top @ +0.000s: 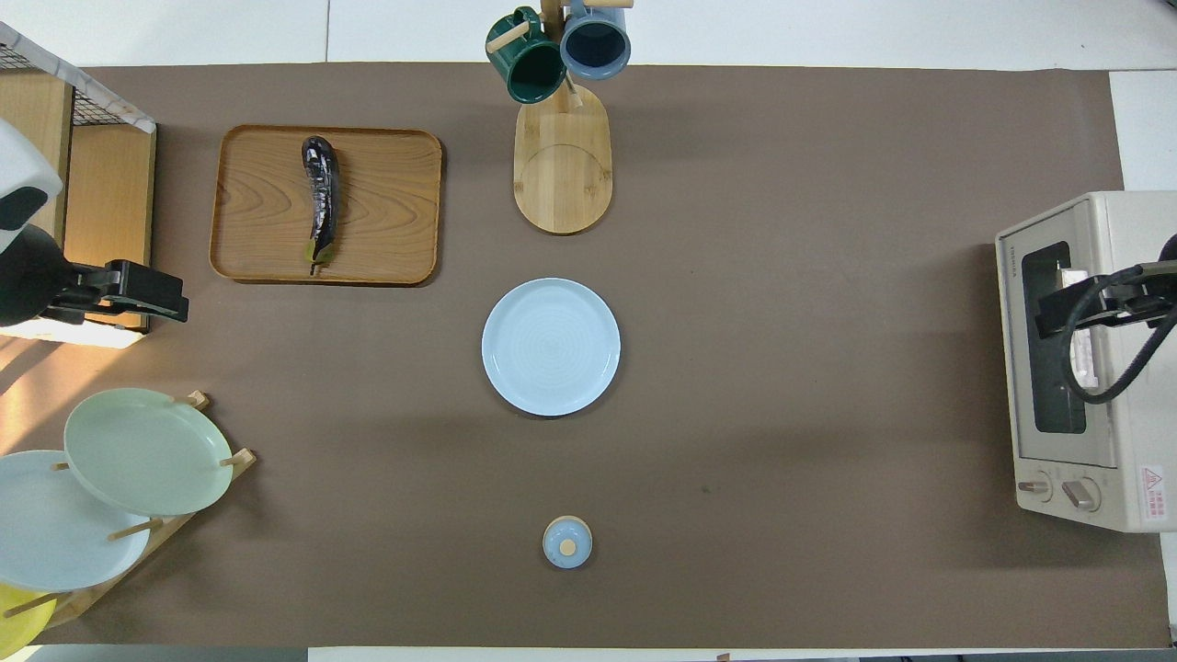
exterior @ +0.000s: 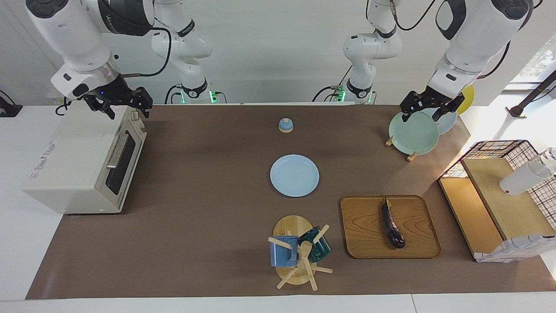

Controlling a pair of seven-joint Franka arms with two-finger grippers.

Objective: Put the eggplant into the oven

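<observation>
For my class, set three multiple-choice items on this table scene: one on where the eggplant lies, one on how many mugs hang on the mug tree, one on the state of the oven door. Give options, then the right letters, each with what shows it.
1. Where does the eggplant lie?
A. on the blue plate
B. on the wooden tray
C. in the oven

2. How many mugs hang on the mug tree?
A. two
B. three
C. four

3. What is the state of the oven door?
A. open
B. removed
C. shut

Answers:
1 B: it rests on the wooden tray.
2 A: one blue, one dark green.
3 C: the glass door sits flush with the front.
</observation>
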